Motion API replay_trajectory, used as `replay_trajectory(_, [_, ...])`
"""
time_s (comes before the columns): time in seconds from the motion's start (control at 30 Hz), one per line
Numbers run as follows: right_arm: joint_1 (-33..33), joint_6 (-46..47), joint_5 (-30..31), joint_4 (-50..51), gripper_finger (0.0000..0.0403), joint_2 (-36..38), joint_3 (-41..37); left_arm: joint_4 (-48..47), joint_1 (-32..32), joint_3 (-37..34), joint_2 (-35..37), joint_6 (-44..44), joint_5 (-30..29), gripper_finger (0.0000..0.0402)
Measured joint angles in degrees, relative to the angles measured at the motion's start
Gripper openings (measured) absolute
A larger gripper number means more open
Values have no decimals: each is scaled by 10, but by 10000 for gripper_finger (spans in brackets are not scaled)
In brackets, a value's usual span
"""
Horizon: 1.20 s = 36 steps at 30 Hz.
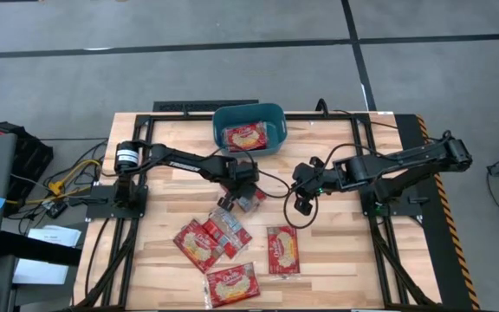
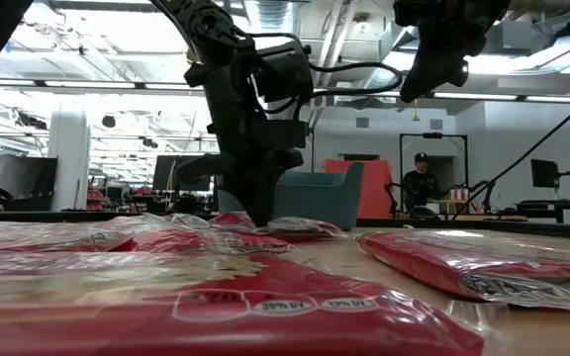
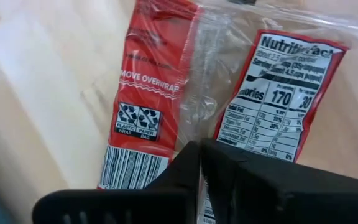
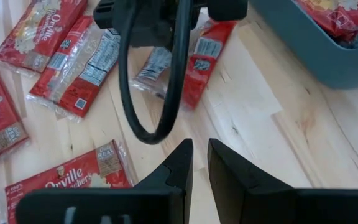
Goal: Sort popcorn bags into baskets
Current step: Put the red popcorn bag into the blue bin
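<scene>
Popcorn bags are what I am sorting, and one of them [image 3: 166, 106] lies back side up on the table [image 1: 336, 269] just under my left gripper [image 1: 243, 192], near the middle of the board. In the left wrist view my two dark fingers [image 3: 185, 174] are pressed together over the bag's clear wrap edge, so I judge I have just pinched it, though I cannot confirm how much film is caught. Four more bags [image 1: 197, 244] lie near the front edge, and one bag [image 1: 245, 137] already sits in the teal basket [image 1: 271, 113] at the far side. My right gripper [image 1: 302, 206] hangs above bare wood beside the left one, fingers only narrowly apart and holding nothing.

So the step in hand is the pick. Next I need a straight lift to see whether the bag comes up with me, then a short carry to the basket and a release over it. The slippery wrap could slide out.
</scene>
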<state>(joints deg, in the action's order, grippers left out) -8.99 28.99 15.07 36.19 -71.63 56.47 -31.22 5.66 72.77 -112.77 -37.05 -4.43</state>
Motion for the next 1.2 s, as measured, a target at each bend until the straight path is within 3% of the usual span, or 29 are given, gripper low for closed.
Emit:
replay_trajectory(0.5, [-4, 27, 2, 13, 75, 66, 0, -175, -2, 145, -2, 166, 25, 0])
replay_trajectory(1.2, [-4, 27, 31, 54, 75, 110, 0, -339, 11, 381, 1, 179, -8, 0])
